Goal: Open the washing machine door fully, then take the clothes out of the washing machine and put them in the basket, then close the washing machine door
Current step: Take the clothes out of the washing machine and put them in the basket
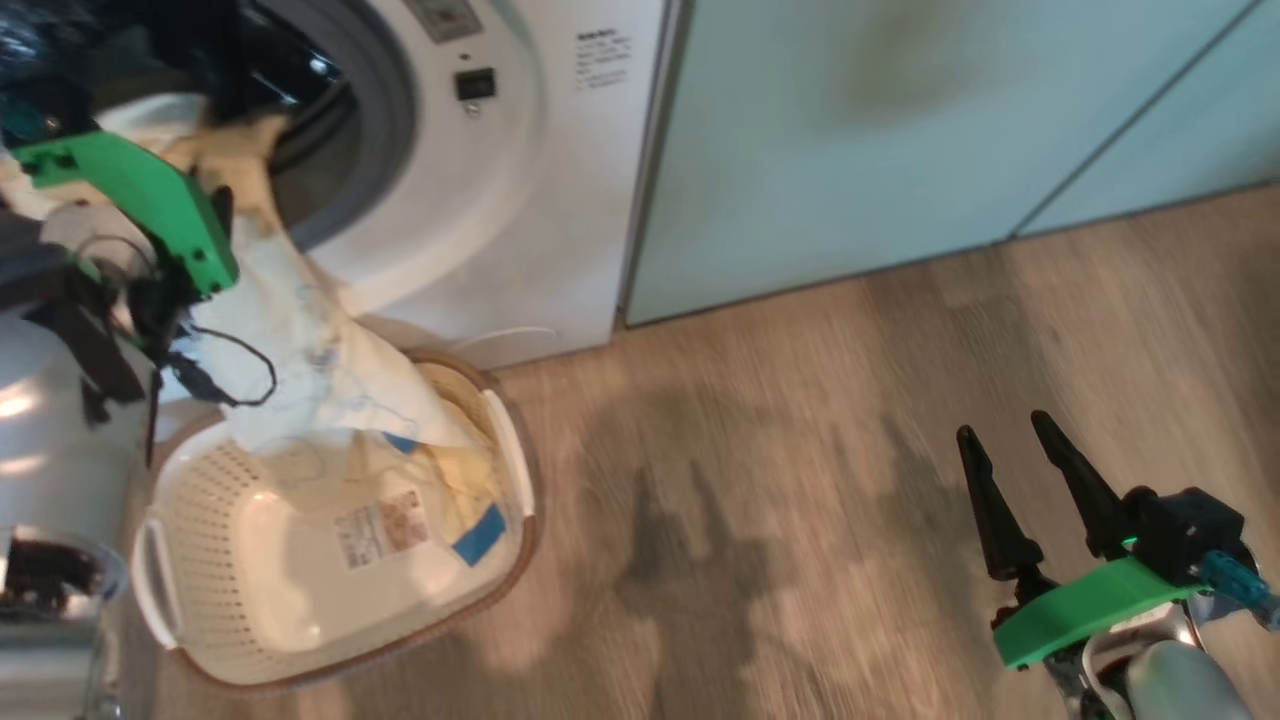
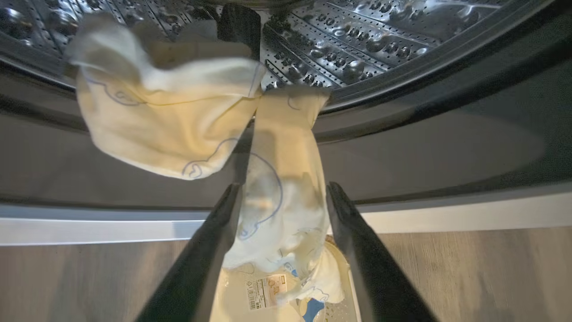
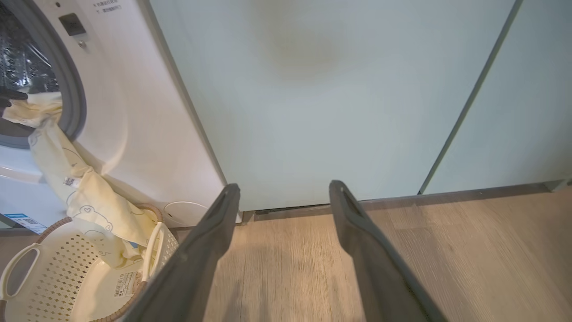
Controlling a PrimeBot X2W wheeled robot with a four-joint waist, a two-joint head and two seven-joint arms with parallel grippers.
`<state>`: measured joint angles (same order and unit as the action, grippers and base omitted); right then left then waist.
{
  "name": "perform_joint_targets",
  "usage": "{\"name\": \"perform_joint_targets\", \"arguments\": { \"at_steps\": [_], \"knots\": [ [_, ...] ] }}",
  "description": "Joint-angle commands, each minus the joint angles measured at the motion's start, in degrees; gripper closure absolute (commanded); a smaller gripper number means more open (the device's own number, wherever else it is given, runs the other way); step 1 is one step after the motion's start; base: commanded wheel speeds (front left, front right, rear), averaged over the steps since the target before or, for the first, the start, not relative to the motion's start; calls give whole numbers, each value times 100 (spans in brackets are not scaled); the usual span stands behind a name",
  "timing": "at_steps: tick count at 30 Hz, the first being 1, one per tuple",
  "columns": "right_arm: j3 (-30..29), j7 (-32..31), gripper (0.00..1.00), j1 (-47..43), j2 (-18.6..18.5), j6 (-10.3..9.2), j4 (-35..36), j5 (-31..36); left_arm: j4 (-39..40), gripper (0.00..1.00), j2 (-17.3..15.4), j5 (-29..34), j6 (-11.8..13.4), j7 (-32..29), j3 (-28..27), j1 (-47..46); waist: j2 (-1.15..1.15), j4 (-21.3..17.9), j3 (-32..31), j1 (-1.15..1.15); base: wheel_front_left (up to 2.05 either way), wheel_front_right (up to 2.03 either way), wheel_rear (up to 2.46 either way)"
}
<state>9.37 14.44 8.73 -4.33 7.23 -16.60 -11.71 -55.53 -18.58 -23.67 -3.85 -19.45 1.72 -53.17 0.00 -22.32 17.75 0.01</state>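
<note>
The floor (image 1: 800,500) is pale wood-look plank, blotched with soft shadows. It runs back to a row of pale green cabinets (image 1: 900,130) with flat, plain fronts. Left of the cabinets stands the washing machine (image 1: 520,200), white, its opening ringed by a grey seal (image 1: 395,110) with the dimpled steel drum (image 2: 380,40) behind it. The clothes (image 1: 310,350) — pale yellow, with thin line drawings — trail from the drum over the lip and down into the basket (image 1: 200,520). The basket sits on the floor just in front of the machine, and a label sticker (image 1: 380,528) shows on its bottom. The left gripper (image 2: 283,187) is at the machine's mouth above the basket, fingers spread wide; a strip of the fabric hangs between them, not pinched. The right gripper (image 3: 283,184) is spread as well and holds nothing — it is over bare floor, well to the right of the basket, facing the cabinets
</note>
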Motion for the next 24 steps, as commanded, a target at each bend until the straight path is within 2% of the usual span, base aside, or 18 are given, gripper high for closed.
{"name": "perform_joint_targets", "arguments": {
  "at_steps": [1,5,14,21,24],
  "knots": [
    [96,56,0,111,3,25,161,-47,59,0,-316,33,25,-35,-163,-265,0,-189,202,-1,0,0,0],
    [114,56,0,153,52,25,179,-49,-232,0,-448,11,9,-106,-162,-534,0,-293,382,-1,0,0,0],
    [109,56,0,356,108,25,218,-63,-646,0,-575,37,143,-61,-108,-1091,0,-316,797,-1,0,0,0],
    [152,56,0,568,123,25,241,-58,-960,0,-547,29,152,-124,-29,-1497,0,-239,1119,-1,0,0,0],
    [138,56,0,616,127,25,235,-52,-1084,0,-509,7,71,-106,7,-1576,0,-207,1183,-1,0,0,0]
  ]
}}
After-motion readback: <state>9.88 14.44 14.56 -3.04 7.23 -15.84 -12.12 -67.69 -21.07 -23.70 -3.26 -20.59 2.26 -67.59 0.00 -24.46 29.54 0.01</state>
